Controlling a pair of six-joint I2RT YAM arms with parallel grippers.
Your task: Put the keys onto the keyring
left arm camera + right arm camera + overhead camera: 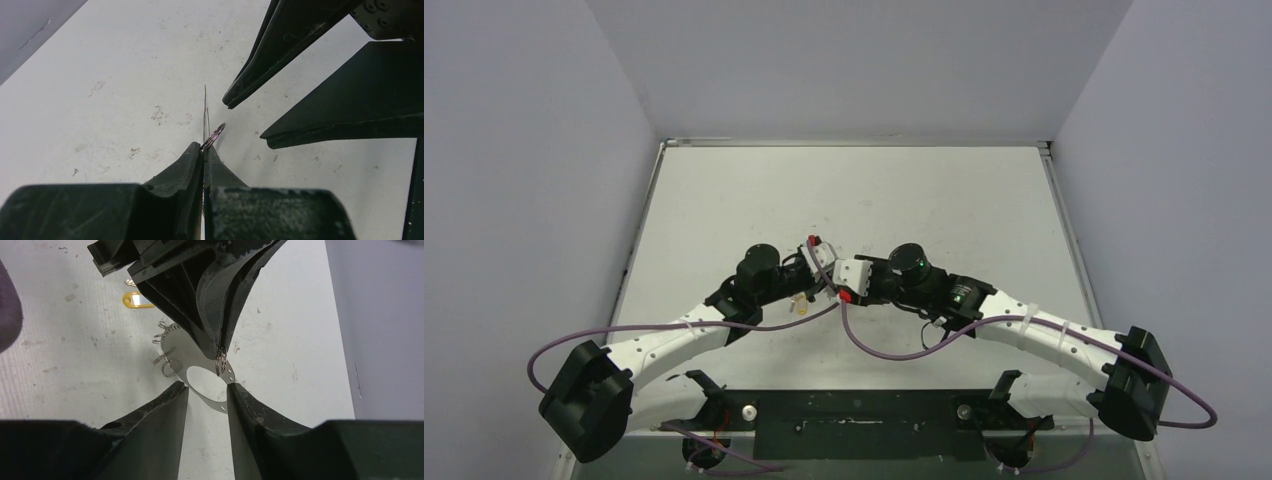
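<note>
now the left gripper (220, 346) is pinched shut on the keyring (191, 358), up by one small ring (221, 363). the right gripper (206, 386) has its fingers apart around the keyring's bottom edge (i cannot tell if they touch it). the yellow key (137, 300) lies on the table (280, 315). i think it is best to hold the keyring still and close slowly so it does not slip.
</note>
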